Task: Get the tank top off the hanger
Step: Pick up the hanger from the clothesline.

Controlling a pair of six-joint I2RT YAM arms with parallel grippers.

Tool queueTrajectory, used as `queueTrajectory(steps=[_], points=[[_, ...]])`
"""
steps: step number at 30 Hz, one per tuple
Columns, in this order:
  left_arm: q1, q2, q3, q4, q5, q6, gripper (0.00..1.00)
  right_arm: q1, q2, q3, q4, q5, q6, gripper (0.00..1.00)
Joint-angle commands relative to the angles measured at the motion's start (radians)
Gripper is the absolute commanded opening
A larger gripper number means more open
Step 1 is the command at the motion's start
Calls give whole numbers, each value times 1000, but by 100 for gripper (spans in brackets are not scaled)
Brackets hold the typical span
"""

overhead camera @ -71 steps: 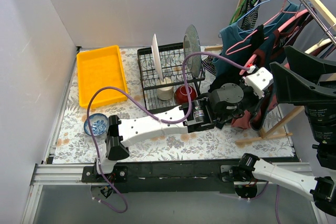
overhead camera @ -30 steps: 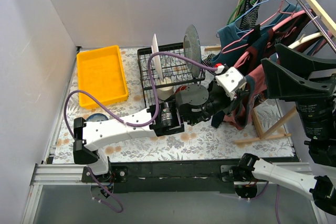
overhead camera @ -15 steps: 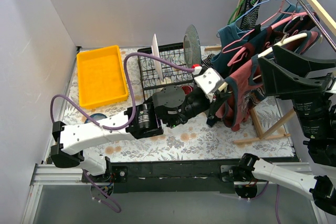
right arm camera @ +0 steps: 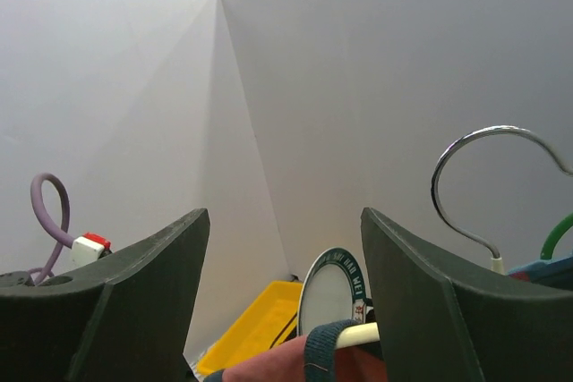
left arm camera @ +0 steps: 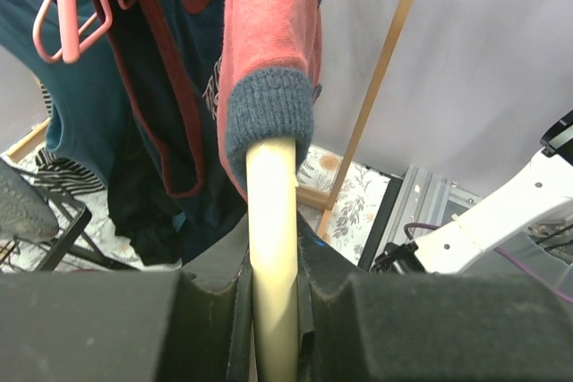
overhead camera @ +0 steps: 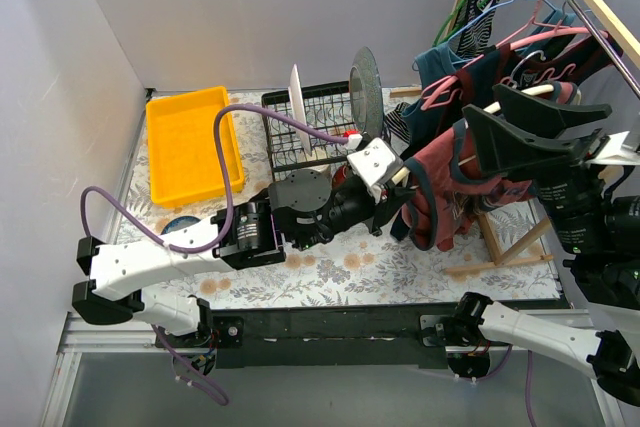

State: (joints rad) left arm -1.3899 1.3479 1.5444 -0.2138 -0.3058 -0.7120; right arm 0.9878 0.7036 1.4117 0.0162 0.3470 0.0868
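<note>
Though blurred, lettering round plate [right arm camera: 328, 300]

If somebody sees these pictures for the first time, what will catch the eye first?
The left hand clamps a cream hanger bar carrying a red tank top, at the right. The right hand hovers open over it; a bright yellow tray lies far left.

The tank top [left arm camera: 269, 24] hides most of the hanger [left arm camera: 273, 221].
</note>
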Motion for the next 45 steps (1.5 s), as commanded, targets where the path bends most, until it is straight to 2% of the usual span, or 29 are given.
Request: queueTrajectory(steps=[1,12,23,29,39,42,44,45], points=[[-4,-85,16,16,-45,-17,0,-3,8,15,-4,-26,-19,76],[-4,-210,-50,-108,-115,-15,0,-3,8,-11,-15,-26,-13,74],[-4,-343,-104,-154,-90,-49,0,-3,83,38,-7,1,-18,66],[-4,-357,-110,-147,-72,-49,0,-3,157,98,-15,-46,-30,63],[-4,-332,-95,-164,5,-49,0,-3,188,86,24,12,-79,63],[-4,-343,-101,-160,7,-55,0,-3,191,78,22,26,-85,52],[-4,-340,-95,-168,5,-53,0,-3,189,75,21,26,-84,40],[-4,-342,-90,-171,5,-55,0,-3,191,73,25,23,-113,31]])
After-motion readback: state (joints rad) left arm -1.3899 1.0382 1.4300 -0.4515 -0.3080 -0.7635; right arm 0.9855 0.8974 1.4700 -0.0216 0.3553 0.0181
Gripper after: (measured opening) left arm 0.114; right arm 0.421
